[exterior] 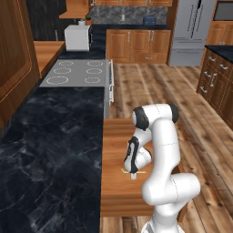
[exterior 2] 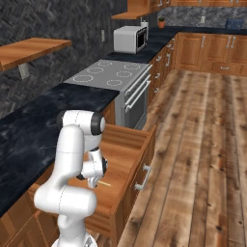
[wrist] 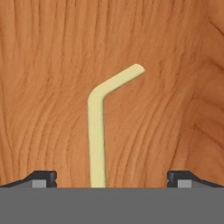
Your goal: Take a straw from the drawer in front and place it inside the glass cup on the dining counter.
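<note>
The drawer (exterior: pixel 116 136) (exterior 2: pixel 126 144) stands pulled out from under the black worktop, its flat wooden bottom showing. On that bottom lies the straw (wrist: pixel 96 131) (exterior: pixel 124 171) (exterior 2: pixel 105 184), pale yellow with a bent tip. My gripper (wrist: pixel 112 177) (exterior: pixel 134 175) (exterior 2: pixel 92 184) points down into the drawer, just above the straw. It is open, and the straw's straight end runs between the two fingertips (wrist: pixel 43 177), touching neither. The glass cup and the dining counter are out of view.
A black marble worktop (exterior: pixel 50 150) runs along the left with a cooktop (exterior: pixel 77 73) and a microwave (exterior: pixel 76 37) further on. The drawer's silver handle (exterior 2: pixel 143 177) faces the wooden floor (exterior 2: pixel 202 144). A fridge (exterior: pixel 191 32) and cabinets stand at the back.
</note>
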You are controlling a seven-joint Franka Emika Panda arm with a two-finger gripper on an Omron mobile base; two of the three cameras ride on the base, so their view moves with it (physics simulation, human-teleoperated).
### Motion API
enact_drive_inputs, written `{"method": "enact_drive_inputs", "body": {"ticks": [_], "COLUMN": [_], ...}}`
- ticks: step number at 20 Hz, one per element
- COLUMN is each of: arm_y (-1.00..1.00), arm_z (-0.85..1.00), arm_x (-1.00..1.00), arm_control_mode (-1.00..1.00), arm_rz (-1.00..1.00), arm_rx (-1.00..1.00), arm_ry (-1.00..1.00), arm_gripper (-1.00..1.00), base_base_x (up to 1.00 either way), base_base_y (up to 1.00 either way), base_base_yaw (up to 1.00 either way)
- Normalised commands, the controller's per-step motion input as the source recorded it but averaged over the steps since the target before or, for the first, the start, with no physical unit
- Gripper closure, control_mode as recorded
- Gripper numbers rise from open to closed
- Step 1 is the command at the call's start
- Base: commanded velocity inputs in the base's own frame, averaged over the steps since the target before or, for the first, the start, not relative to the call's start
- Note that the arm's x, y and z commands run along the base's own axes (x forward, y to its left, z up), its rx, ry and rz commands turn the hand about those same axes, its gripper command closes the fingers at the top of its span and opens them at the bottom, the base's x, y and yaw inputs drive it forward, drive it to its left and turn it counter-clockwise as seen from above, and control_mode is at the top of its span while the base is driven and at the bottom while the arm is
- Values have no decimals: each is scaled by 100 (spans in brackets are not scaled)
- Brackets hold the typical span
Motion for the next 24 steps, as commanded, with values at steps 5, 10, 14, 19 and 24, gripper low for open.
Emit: {"method": "enact_drive_inputs", "body": {"ticks": [5, 10, 14, 19, 24], "arm_y": [0, 0, 0, 0, 0], "arm_z": [0, 0, 0, 0, -9], "arm_x": [0, 0, 0, 0, 0], "arm_control_mode": [-100, -100, -100, -100, -100], "arm_rz": [0, 0, 0, 0, 0], "arm_rx": [0, 0, 0, 0, -1], "arm_ry": [0, 0, 0, 0, 0], "arm_gripper": [-100, 100, 100, 100, 100], "base_base_x": [0, 0, 0, 0, 0], "base_base_y": [0, 0, 0, 0, 0], "base_base_yaw": [0, 0, 0, 0, 0]}}
